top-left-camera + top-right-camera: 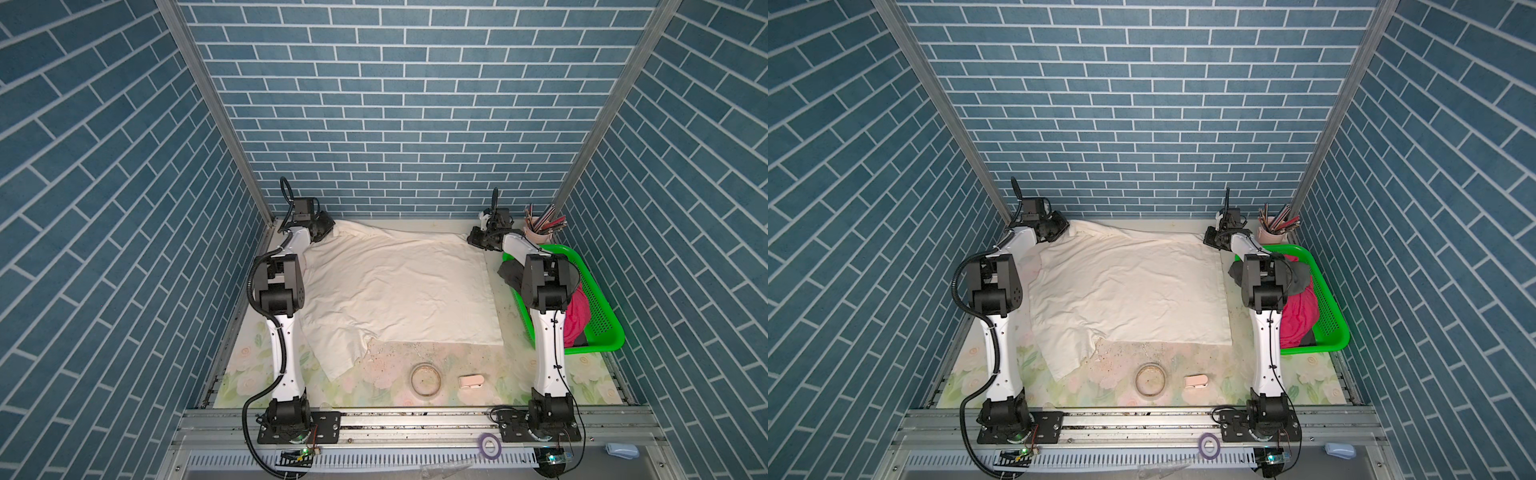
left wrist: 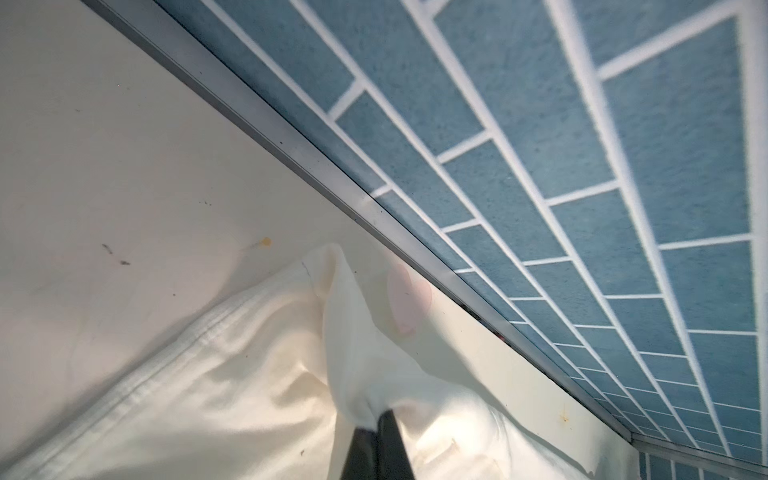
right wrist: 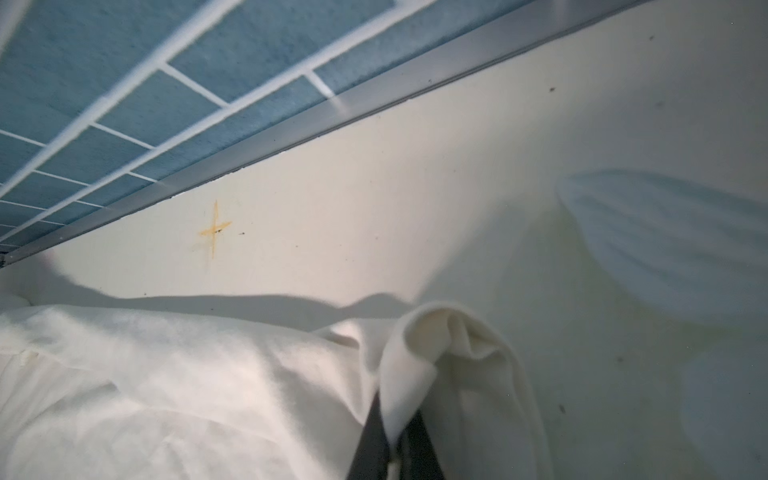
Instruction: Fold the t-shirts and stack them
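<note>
The left gripper has its jaws pressed together on a fold of the cream-white t-shirt, and the pinched cloth rises to a peak just ahead of the fingertips. In both top views the left gripper sits at the shirt's far left corner. The right gripper pinches a rolled edge of the same shirt between narrowly parted fingers, at the far right corner.

Between the two grippers the shirt lies spread over the middle of the desk. Its body is mostly flat, and one sleeve is crumpled and turned out at the near left. To the right of it, beside the right arm, stands a green mesh basket. A dark grey t-shirt hangs over its inner rim and a magenta t-shirt is heaped inside. Behind the basket is a cup of pencils.

The desk has a pale floral covering with scattered dark specks near the shirt's front edge. A clear round ring and a small pink object lie on its bare front strip. Blue brick-patterned walls close in three sides.

The wrist views show close up the metal strip where the desk meets the back wall. Both wrist views show an orange cross mark on the desk. The left wrist view alone shows the shirt's stitched hem.
</note>
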